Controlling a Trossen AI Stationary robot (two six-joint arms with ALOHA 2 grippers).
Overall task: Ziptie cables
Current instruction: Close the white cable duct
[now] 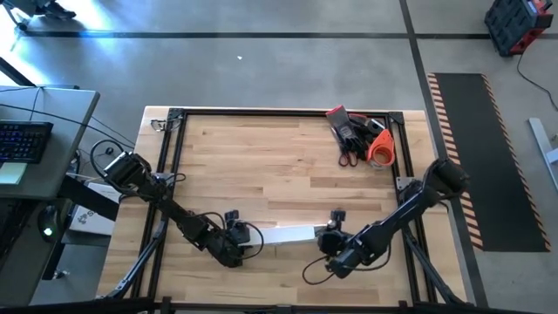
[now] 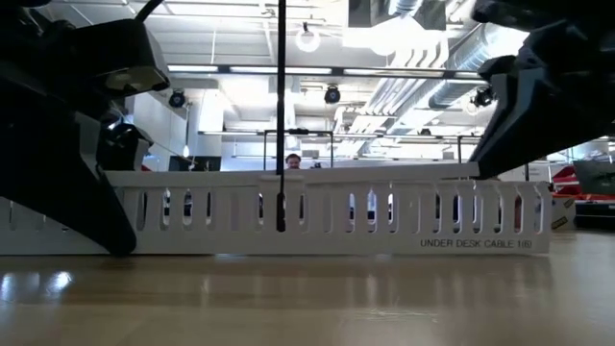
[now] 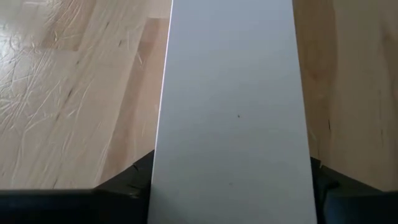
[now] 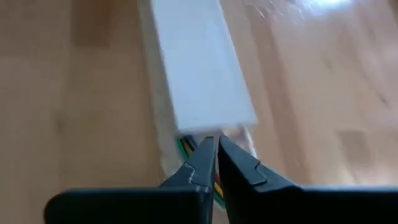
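Both claws sit at the white channel (image 1: pixel 292 234): left gripper (image 1: pixel 237 244) clamps one end; right gripper (image 4: pixel 214 152), pinched closed, touches the cables (image 4: pixel 185 146) straight ahead.

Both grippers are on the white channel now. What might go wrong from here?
1. The right gripper meets the coloured wires right at the white channel end; its narrow tips might pinch or snag them.
2. The left gripper straddles the channel's other end; if the arms move unevenly, the channel may twist or slide on the table.
3. Most wiring sits hidden under the cover, so a snag may go unseen.
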